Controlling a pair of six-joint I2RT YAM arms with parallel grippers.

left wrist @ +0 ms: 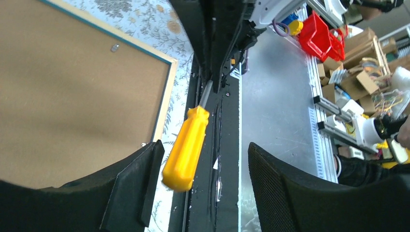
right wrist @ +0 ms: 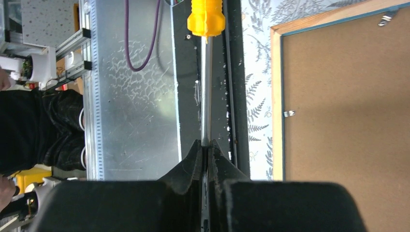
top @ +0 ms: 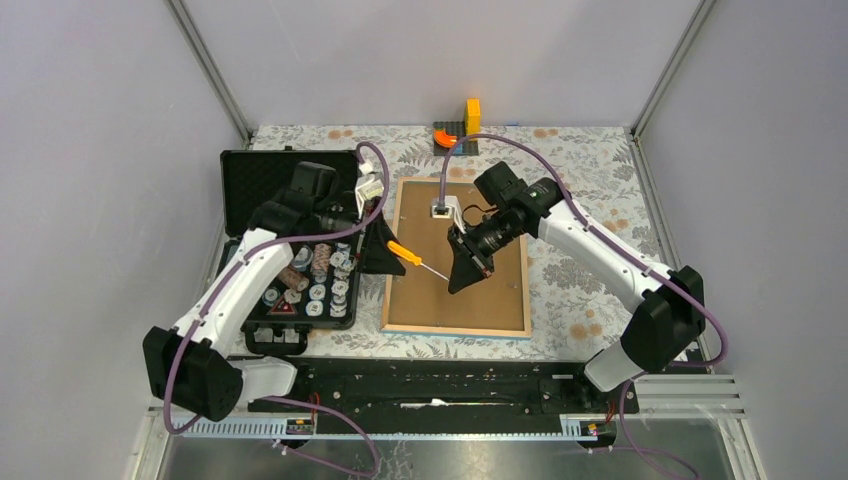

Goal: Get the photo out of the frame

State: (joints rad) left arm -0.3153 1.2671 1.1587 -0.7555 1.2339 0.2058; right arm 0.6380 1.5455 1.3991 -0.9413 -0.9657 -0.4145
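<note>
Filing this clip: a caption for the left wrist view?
Open left hand straddles the screwdriver, right hand gripping its shaft, beside the face-down frame.

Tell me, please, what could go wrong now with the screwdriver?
The right claw pinches only the thin metal shaft of the screwdriver, so the tool may slip or swing. The left claw is open around the yellow handle, not gripping it; a release now could drop the tool onto the frame.
</note>
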